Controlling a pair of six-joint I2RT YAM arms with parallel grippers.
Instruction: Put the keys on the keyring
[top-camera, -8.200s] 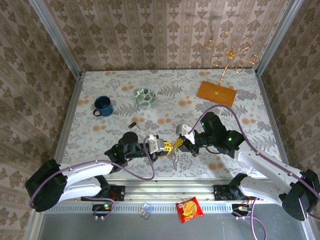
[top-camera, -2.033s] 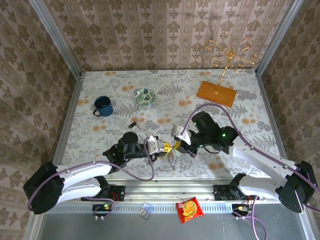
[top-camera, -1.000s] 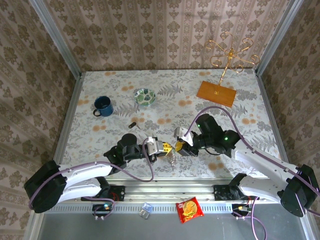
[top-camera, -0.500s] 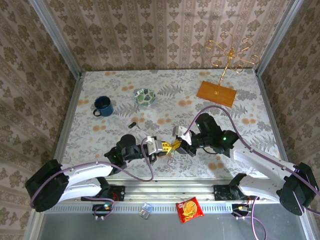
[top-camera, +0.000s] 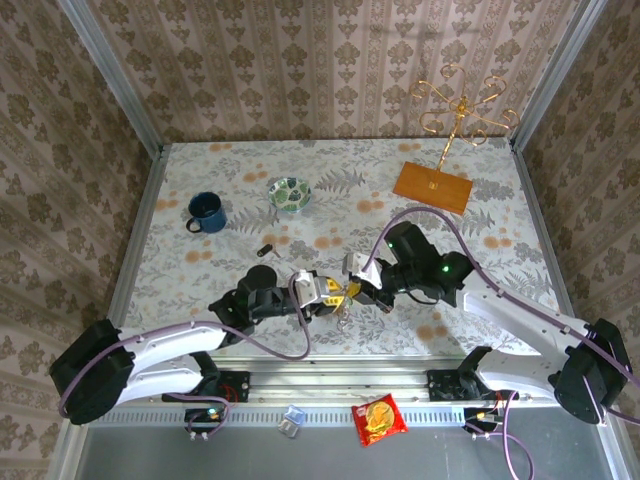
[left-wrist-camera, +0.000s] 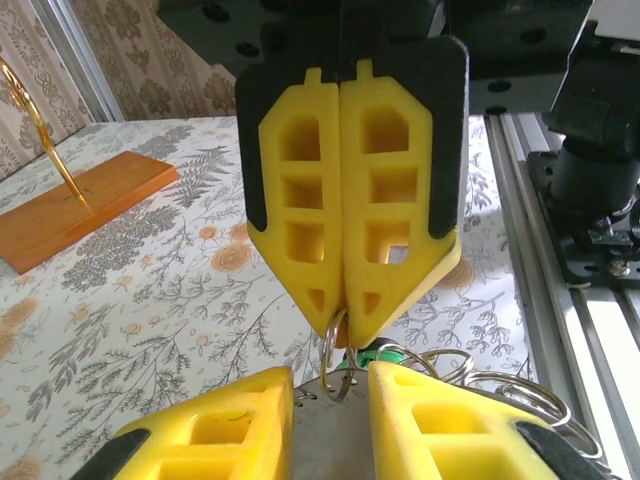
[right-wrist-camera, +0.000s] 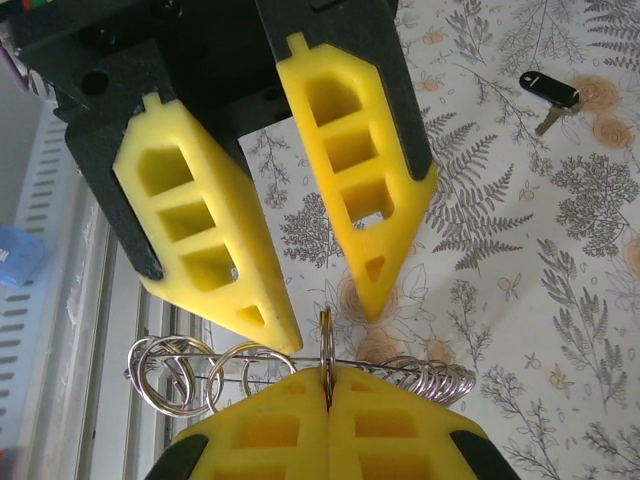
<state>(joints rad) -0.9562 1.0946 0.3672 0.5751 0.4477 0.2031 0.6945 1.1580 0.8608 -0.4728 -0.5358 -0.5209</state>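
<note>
The right end effector (right-wrist-camera: 327, 388) is clenched on the thin keyring (right-wrist-camera: 326, 335), above the middle of the tabletop's (top-camera: 520, 230) near edge. The left end effector (right-wrist-camera: 330, 322) is released, jaws parted either side of that ring. The green-headed key (left-wrist-camera: 378, 352) sits just beneath. The black key (right-wrist-camera: 548, 90) lies apart on the tabletop.

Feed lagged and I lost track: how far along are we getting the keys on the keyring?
Possibly done: a green key head sits by the keyring, threaded or not I can't tell. In hand: the right gripper, fingers shut, pinches that keyring; the left gripper stands open beside it. Left: the black key lies loose on the table.
</note>
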